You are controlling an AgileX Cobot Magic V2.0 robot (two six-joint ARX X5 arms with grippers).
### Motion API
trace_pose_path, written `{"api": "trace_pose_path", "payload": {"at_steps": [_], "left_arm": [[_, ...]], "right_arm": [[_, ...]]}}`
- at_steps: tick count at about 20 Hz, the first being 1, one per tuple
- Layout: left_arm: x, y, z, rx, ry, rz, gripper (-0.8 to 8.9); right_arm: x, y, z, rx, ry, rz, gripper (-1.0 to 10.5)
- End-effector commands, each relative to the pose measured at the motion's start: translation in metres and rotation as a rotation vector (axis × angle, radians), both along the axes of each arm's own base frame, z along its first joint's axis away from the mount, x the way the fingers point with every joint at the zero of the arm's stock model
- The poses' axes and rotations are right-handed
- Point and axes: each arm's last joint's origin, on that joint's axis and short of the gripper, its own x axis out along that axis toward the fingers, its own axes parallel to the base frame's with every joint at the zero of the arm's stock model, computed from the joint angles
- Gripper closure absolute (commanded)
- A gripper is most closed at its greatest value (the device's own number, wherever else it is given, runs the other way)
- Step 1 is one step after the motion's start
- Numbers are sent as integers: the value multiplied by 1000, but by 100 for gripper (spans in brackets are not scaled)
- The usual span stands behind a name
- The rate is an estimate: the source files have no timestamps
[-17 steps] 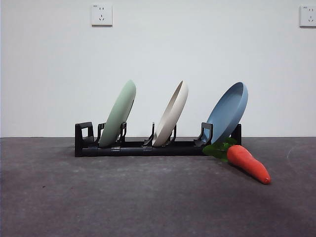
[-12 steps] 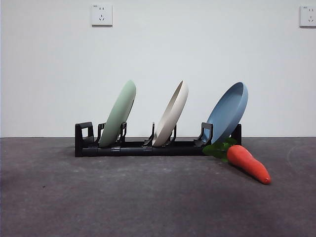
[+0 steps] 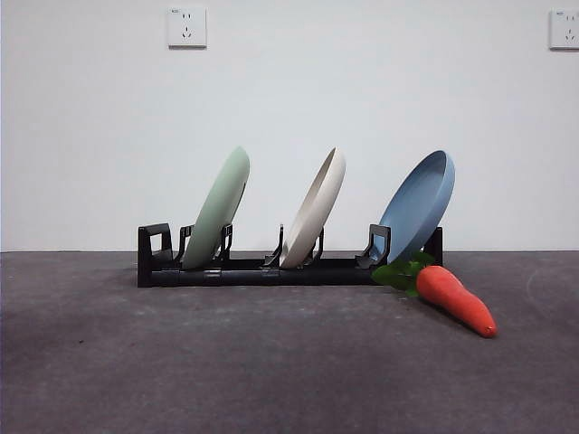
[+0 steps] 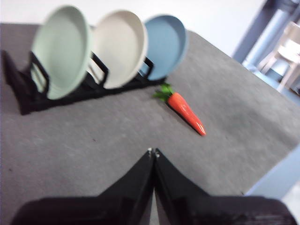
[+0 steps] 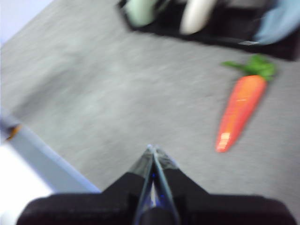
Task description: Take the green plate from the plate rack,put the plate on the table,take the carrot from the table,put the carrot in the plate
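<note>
Pale sage-green round plate sits tilted in the left-end slot of the long black plastic rack, beside a cream-white plate and a blue plate. Orange toy carrot with green leaves lies on the dark grey matte table, leaves just beside the rack's right end. Left gripper and right gripper: jaws pressed together, empty, above bare table, well apart from plates and carrot.
</note>
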Motion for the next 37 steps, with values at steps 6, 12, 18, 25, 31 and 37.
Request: {"api": "trace_pose_path", "payload": {"at_steps": [6, 12, 18, 25, 31, 37], "left_arm": [[2, 0, 9, 38, -9, -6, 434], [7, 0, 11, 35, -35, -6, 188], [41, -2, 25, 28, -68, -22, 188], [136, -32, 44, 64, -68, -85, 189], [232, -71, 34, 153, -34, -74, 189], [301, -97, -1, 209, 26, -49, 189]], "right_arm": [[2, 1, 3, -4, -20, 39, 629], [2, 1, 3, 9, -3, 25, 317], [2, 1, 3, 11, -2, 25, 317], [2, 1, 3, 11, -1, 24, 317], [1, 1, 2, 9, 9, 21, 317], [0, 1, 1, 7, 26, 21, 317]]}}
